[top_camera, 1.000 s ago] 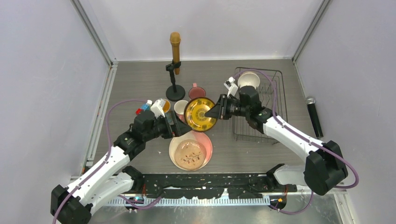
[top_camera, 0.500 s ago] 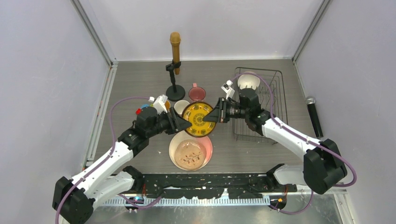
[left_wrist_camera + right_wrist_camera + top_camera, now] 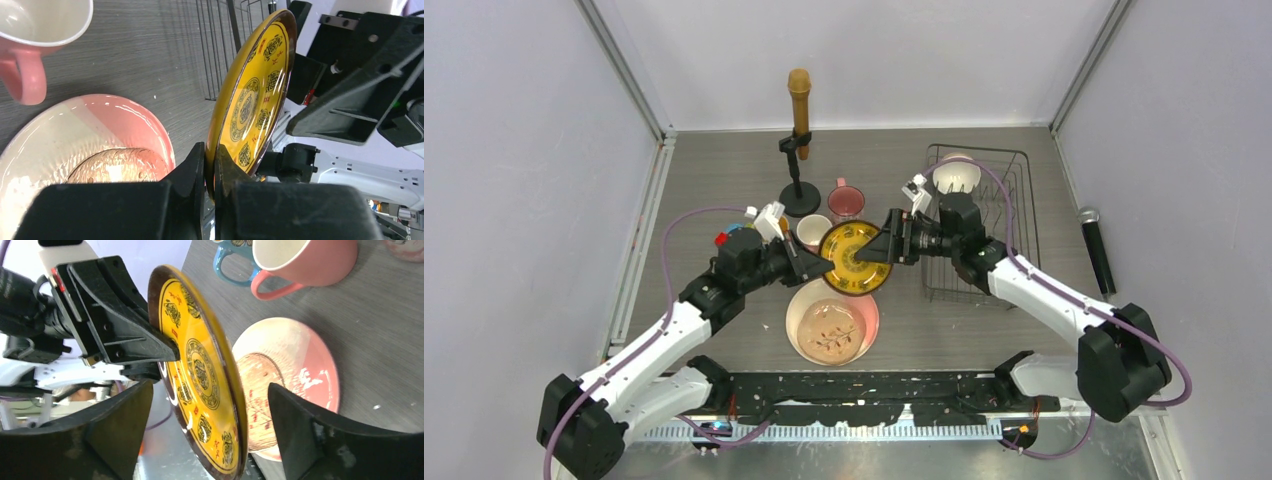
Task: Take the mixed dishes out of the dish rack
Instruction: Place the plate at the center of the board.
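Observation:
The small yellow plate (image 3: 854,258) is held roughly level above the table, just over the large pink plate (image 3: 832,322). My left gripper (image 3: 826,265) is shut on its left rim; in the left wrist view the fingers (image 3: 200,165) pinch the yellow plate (image 3: 250,100). My right gripper (image 3: 881,250) stands open, its fingers wide on both sides of the yellow plate (image 3: 200,375) without touching it. A white bowl (image 3: 956,177) sits in the dish rack (image 3: 1016,200). A pink mug (image 3: 845,198) and another mug (image 3: 812,230) stand behind the plates.
A gold microphone (image 3: 799,95) on a black round-based stand (image 3: 800,200) stands at the back centre. A black microphone (image 3: 1096,245) lies right of the rack. Small coloured blocks (image 3: 722,238) lie beside the left arm. A blue mug handle (image 3: 230,265) shows near the pink mug (image 3: 300,260).
My left gripper has closed on the yellow plate's left rim. My right gripper, which held the plate, has let go and opened. The plate has moved slightly toward the front.

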